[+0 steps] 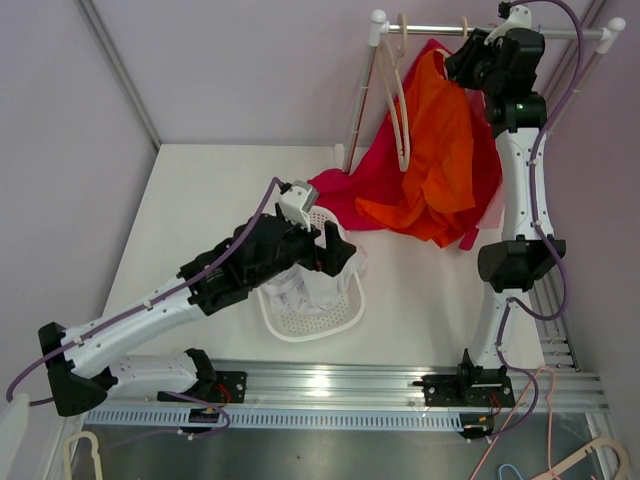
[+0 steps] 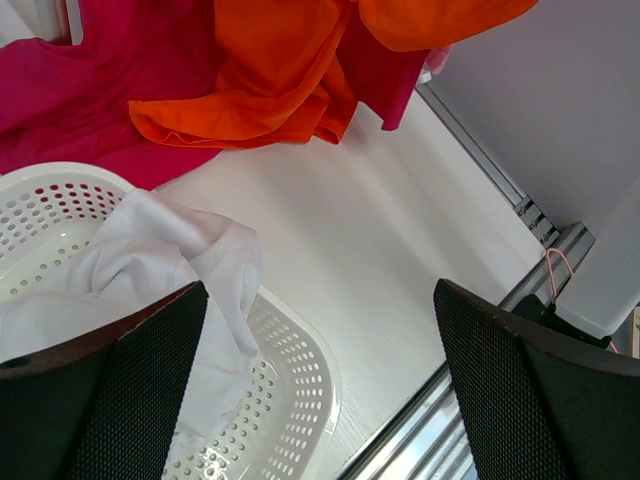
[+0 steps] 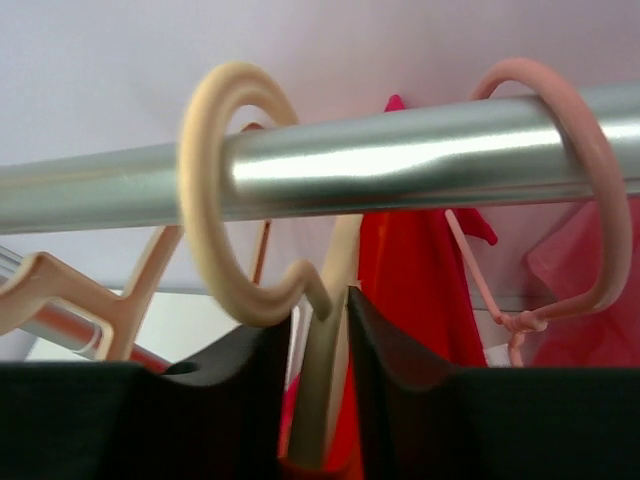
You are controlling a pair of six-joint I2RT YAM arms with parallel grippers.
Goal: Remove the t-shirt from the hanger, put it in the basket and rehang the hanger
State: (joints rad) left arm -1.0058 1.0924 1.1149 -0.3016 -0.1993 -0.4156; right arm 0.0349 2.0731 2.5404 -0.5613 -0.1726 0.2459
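An orange t-shirt (image 1: 440, 150) hangs from the rack's rail (image 1: 440, 30) at the back right, its lower part draped on the table; it also shows in the left wrist view (image 2: 270, 80). My right gripper (image 1: 468, 55) is up at the rail, shut on the neck of the cream hanger (image 3: 215, 200), whose hook circles the rail (image 3: 400, 155). The jaws (image 3: 320, 330) pinch the neck just below the hook. My left gripper (image 1: 335, 250) is open and empty over the white basket (image 1: 310, 325), apart from the shirt.
A magenta t-shirt (image 1: 350, 190) lies under the orange one and spills onto the table. A white cloth (image 2: 170, 250) fills the basket (image 2: 300, 370). A pink hanger (image 3: 600, 200) hooks the rail to the right. An empty cream hanger (image 1: 402, 100) hangs further left.
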